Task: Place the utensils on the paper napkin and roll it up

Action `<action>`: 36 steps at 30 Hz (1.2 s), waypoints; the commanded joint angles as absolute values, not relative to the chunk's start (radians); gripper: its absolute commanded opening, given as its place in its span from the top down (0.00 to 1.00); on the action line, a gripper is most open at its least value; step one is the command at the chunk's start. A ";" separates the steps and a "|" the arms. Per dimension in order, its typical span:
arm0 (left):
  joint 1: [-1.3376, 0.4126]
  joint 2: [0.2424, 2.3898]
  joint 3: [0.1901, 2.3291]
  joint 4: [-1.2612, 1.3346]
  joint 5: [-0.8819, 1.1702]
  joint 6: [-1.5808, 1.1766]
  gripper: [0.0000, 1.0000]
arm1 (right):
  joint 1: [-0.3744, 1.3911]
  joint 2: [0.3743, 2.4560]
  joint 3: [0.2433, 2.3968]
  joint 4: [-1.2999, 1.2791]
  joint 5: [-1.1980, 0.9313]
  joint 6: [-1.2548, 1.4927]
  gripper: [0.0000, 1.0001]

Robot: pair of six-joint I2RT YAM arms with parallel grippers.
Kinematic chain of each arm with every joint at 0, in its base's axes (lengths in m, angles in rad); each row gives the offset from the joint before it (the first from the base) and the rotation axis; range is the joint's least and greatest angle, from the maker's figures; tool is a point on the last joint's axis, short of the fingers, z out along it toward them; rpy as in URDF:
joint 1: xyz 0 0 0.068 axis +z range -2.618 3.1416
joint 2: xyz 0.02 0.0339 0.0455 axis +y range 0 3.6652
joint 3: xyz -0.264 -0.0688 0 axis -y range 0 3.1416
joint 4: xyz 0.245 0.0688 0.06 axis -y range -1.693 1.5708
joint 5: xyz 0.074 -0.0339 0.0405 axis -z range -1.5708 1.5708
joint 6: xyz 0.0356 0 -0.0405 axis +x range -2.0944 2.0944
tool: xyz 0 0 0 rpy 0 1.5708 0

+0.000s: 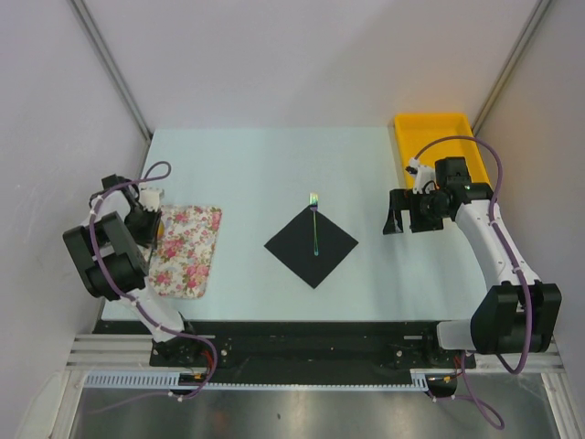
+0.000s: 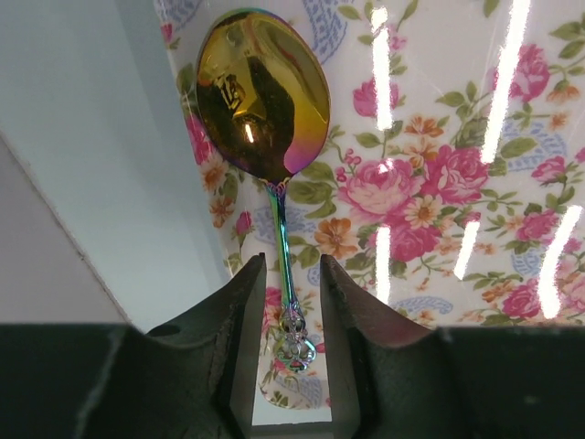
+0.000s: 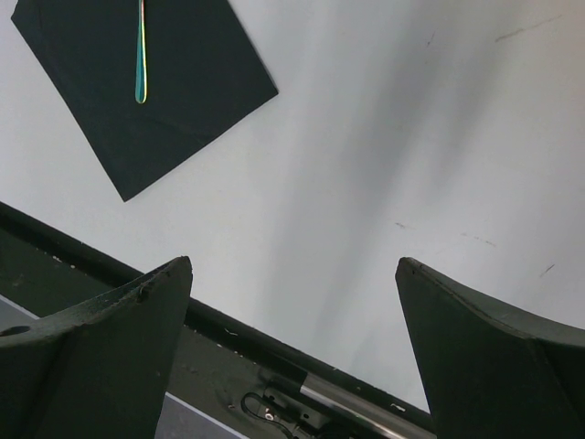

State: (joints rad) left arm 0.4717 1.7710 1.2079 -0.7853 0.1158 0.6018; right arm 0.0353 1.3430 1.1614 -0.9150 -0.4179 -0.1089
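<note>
Pale tabletop (image 1: 238, 165), white walls. Left gripper (image 2: 292, 265) straddles, jaws narrow, the thin handle of a gold-bowled metal spoon (image 2: 263, 91) on the glossy pink floral tray (image 2: 439, 183). It looks light, stiff and slick, best pinched mid-handle. Farther off, a slim green-handled fork (image 1: 315, 224) lies on the black paper napkin (image 1: 311, 243); right gripper (image 3: 294, 265) gapes wide, empty.

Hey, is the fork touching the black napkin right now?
Touching. The top view shows the fork lying along the napkin, only its tines past the far corner; the right wrist view shows its handle flat on it.
</note>
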 commanded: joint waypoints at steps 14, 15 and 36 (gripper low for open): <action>0.482 1.885 1.249 -0.781 0.178 0.569 0.81 | 0.032 1.350 1.177 -0.899 -0.408 -0.109 0.00; 0.482 1.887 1.252 -0.790 0.184 0.566 0.84 | 0.032 1.353 1.177 -0.897 -0.410 -0.107 0.00; -0.047 1.586 1.508 -0.917 0.132 -0.151 1.00 | 0.029 1.327 1.190 -0.874 -0.460 -0.083 0.00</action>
